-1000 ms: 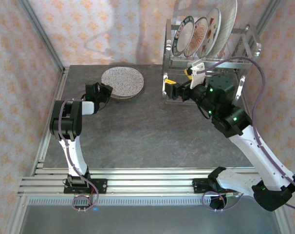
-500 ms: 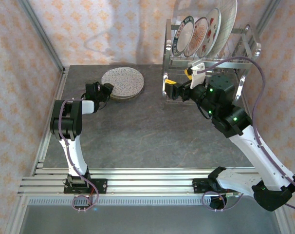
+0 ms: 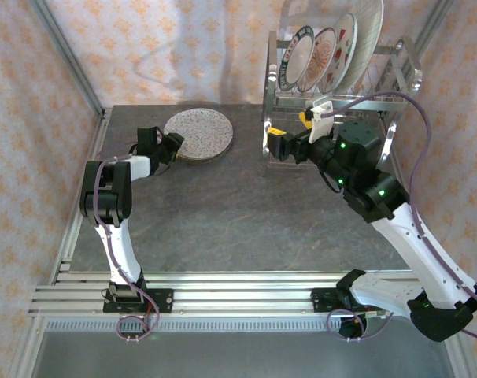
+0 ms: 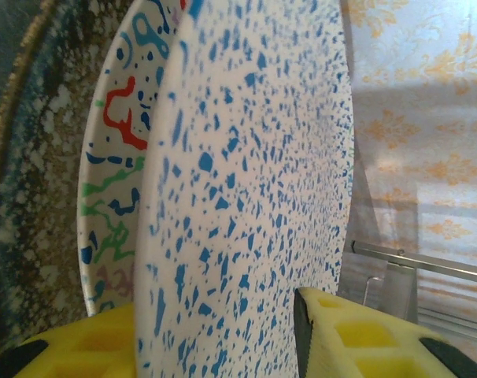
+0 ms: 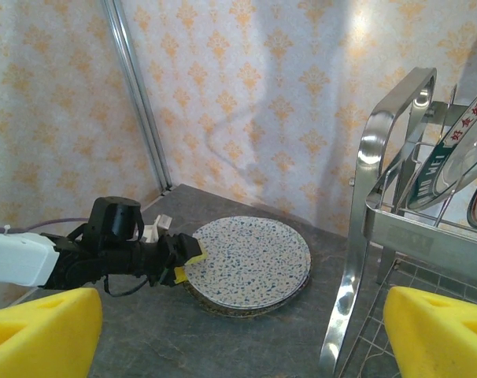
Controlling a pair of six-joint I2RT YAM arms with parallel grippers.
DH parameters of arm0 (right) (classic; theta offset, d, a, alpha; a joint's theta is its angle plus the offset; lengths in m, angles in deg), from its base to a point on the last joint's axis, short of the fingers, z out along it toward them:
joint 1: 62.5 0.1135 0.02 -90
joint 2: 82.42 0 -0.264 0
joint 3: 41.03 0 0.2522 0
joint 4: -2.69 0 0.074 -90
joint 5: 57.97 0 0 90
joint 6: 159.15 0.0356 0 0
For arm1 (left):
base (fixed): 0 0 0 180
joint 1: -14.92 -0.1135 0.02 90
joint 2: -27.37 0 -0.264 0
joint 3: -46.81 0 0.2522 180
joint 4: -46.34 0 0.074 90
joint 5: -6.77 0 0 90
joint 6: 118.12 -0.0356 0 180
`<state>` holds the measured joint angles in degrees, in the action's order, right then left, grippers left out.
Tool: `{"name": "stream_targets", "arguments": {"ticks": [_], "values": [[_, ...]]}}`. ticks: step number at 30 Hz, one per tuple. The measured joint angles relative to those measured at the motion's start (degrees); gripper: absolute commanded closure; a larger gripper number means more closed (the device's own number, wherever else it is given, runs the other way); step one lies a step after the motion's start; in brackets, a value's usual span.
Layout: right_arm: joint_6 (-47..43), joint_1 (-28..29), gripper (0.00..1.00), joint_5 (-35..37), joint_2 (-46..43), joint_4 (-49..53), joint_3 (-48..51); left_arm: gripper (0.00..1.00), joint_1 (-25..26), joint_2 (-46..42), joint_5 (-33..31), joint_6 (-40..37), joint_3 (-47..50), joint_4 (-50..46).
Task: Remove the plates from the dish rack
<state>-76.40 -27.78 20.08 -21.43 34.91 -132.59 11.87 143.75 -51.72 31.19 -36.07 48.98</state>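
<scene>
Your right gripper [image 3: 292,130] is spread wide and empty, and it's the nearer arm. The plates [image 3: 325,51] stand on edge in the dish rack [image 3: 404,71], at its 1 o'clock. Your left gripper [image 3: 169,146] straddles the speckled plate [image 3: 199,131] at the table's 11 o'clock; can't tell if it's pinching.

Orange-damask wallpaper walls [image 3: 183,47] behind and left of the left gripper [image 3: 176,145], dark grey stone-look tabletop [image 3: 223,220] under it, aluminium posts [image 3: 65,59] in the corners.

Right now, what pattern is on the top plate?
Top plate: white with blue speckles, best in the left wrist view.
</scene>
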Motion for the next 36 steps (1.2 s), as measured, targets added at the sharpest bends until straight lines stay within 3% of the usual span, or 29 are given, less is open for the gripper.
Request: {"name": "stream_targets", "arguments": {"ticks": [11,21,31,36], "values": [[0.20,0.00,0.08,0.00,0.00,0.02,-0.17,0.56,0.00,0.00,-0.44,-3.96,-4.90,-12.79],[0.63,0.00,0.09,2.01,0.00,0.20,-0.90,0.55,0.00,-0.02,-1.53,-5.46,-6.91,-18.67],[2.14,0.00,0.11,8.79,-0.09,1.62,-2.82,0.52,0.00,-1.16,-3.61,-7.02,-9.42,-23.76],[4.46,0.02,0.14,20.04,0.98,6.58,-9.07,0.47,0.04,-4.48,-5.20,-7.39,-10.27,-27.30]]}}
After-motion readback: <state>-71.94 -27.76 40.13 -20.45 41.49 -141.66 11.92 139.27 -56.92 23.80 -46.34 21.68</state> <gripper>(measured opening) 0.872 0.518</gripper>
